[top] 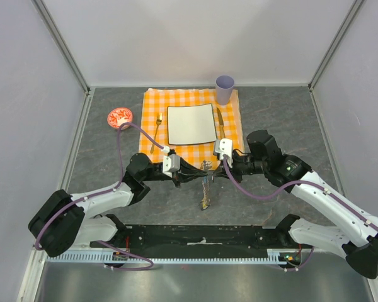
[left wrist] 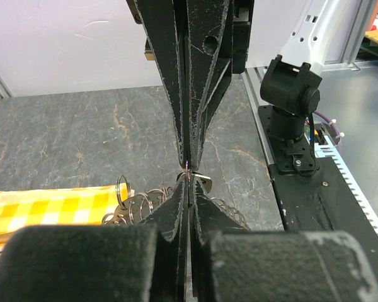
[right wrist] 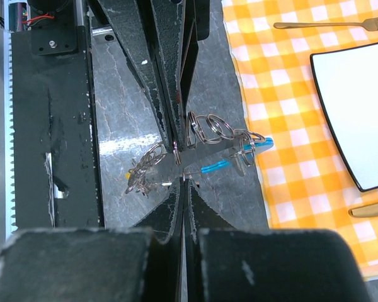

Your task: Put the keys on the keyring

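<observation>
Both grippers meet tip to tip over the grey table, just in front of the checked cloth. My left gripper [top: 197, 174] [left wrist: 188, 179] is shut, its tips pinching a thin wire loop of the keyring [right wrist: 208, 129]. My right gripper [top: 214, 168] [right wrist: 184, 182] is shut too, nipping a fine wire of the same bunch. The keyring is a string of silvery loops with a turquoise tag [right wrist: 259, 143]. A tangle of small silvery metal, the keys [right wrist: 145, 173] [top: 205, 196], hangs from the bunch below the tips. Single keys cannot be told apart.
Behind the grippers lies an orange checked cloth [top: 152, 104] with a white square plate [top: 191, 123], a gold fork [top: 157, 131], a gold knife [top: 220, 123] and a lilac cup [top: 225, 89]. A red-and-white bowl [top: 120, 117] sits left of the cloth. The black base rail [top: 201, 236] runs along the near edge.
</observation>
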Robot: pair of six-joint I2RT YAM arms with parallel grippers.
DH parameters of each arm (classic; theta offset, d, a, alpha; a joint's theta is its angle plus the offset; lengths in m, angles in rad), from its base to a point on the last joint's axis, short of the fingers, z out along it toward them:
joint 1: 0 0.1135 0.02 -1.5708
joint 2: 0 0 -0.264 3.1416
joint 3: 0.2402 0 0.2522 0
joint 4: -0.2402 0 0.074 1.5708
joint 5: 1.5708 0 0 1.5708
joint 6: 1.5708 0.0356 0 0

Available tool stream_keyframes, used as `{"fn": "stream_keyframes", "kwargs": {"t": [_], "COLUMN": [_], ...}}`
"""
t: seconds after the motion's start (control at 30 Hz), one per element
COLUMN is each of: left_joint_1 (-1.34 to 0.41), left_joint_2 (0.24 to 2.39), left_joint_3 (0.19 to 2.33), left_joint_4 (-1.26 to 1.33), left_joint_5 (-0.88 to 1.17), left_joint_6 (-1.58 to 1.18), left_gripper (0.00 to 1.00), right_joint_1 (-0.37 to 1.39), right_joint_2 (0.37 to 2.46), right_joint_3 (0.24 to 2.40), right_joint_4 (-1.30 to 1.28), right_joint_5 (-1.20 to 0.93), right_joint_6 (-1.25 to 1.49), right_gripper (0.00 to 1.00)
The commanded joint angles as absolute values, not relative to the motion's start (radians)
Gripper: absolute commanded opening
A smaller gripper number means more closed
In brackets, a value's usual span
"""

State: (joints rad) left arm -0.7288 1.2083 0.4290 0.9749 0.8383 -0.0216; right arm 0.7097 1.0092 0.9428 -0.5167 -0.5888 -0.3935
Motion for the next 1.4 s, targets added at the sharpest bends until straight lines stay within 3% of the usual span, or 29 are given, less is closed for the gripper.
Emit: {"fn": "stream_keyframes", "kwargs": {"t": [0.0,1.37], "left_joint_1": [-0.733,-0.741], "left_joint_2": [1.193,1.204], "left_joint_3": [0.457,0.472], "left_joint_4": [1.046,1.042], "left_joint_5": [0.847,0.890], "left_joint_6": [-0.028,-0.038], "left_gripper": [0.02,0.02], "right_joint_1": [0.713,0.713], "right_joint_2": [1.000,0.985], "right_joint_3": [0.969,0.974], "right_joint_4": [-0.499,-0.477], "right_joint_5": [-0.627,-0.709], "right_joint_6": [-0.407,-0.413], "right_gripper": [0.00,0.00]}}
